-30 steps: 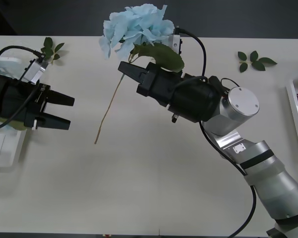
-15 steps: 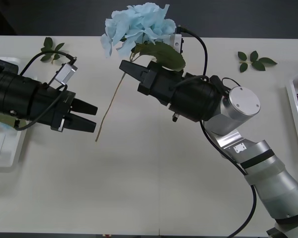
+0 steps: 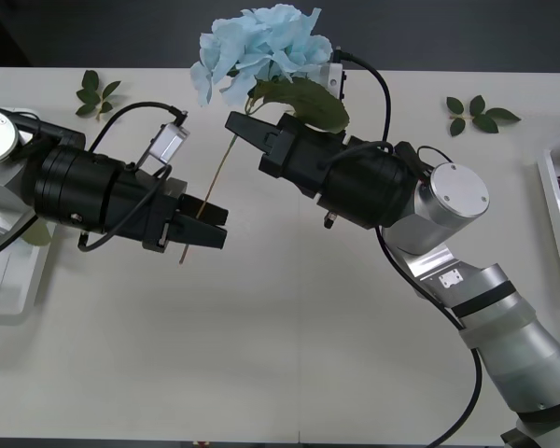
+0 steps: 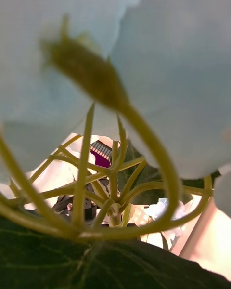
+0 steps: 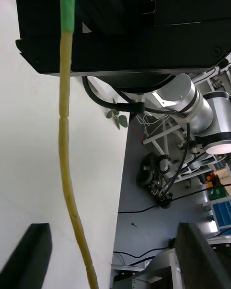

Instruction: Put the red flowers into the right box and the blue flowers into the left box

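Spanning the front view: white table.

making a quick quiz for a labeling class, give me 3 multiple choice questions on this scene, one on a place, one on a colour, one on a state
1. Where is the left gripper?
A. at the lower stem of the held flower
B. over the right box
C. beside the leaf sprig on the right

2. What colour is the flower held up by the right gripper?
A. red
B. pale blue
C. yellow

3. How do the left gripper's fingers stand?
A. shut on the stem
B. shut on a leaf
C. open, stem between them

Answers:
1 A, the front view shows its tips at the stem's lower end.
2 B, the fluffy head is pale blue.
3 C, the left wrist view shows both fingers apart from the stem.
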Controlling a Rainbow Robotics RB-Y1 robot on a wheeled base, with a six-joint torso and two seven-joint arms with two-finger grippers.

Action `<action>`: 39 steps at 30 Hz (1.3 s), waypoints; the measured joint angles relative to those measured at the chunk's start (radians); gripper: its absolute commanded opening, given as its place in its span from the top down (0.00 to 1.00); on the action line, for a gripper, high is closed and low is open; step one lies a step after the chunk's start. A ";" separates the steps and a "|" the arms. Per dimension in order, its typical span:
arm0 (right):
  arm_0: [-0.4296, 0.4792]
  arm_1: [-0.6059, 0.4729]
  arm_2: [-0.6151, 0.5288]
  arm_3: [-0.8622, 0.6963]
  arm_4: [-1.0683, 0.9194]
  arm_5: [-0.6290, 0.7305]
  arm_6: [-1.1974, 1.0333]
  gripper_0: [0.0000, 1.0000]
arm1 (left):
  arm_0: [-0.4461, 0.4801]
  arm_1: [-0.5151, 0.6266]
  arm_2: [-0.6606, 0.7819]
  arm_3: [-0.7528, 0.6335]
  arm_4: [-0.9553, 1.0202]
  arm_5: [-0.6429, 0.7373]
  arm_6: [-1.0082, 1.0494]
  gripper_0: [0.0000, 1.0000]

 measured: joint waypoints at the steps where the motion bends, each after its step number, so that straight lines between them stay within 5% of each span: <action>1: 0.000 0.000 0.000 0.000 0.000 0.000 0.000 1.00 | -0.002 0.000 0.000 0.000 0.000 0.000 0.000 1.00; 19: 0.000 0.000 0.000 0.000 -0.004 -0.004 0.001 1.00 | -0.003 0.000 0.000 0.000 0.000 0.000 0.020 1.00; 21: 0.000 0.000 0.000 0.000 -0.004 -0.004 0.002 0.84 | -0.003 0.000 0.000 0.000 0.000 0.000 0.020 1.00; 23: 0.000 0.000 0.000 0.000 -0.003 -0.004 0.005 0.53 | -0.003 0.000 0.000 0.000 0.000 0.000 0.020 1.00; 25: 0.000 -0.001 0.000 0.000 0.018 -0.008 0.021 0.41 | -0.003 0.000 0.000 0.000 0.000 0.000 0.020 1.00; 29: 0.000 -0.009 0.000 0.000 0.047 -0.019 0.055 0.28 | -0.003 0.001 0.000 0.000 0.000 0.000 0.020 1.00; 31: 0.000 -0.018 -0.002 0.000 0.047 -0.019 0.060 0.14 | -0.003 0.003 0.000 0.000 0.000 0.000 0.020 1.00; 39: 0.000 -0.025 -0.064 0.000 0.037 -0.004 0.098 0.02 | -0.003 0.029 0.096 0.000 -0.102 0.058 0.020 1.00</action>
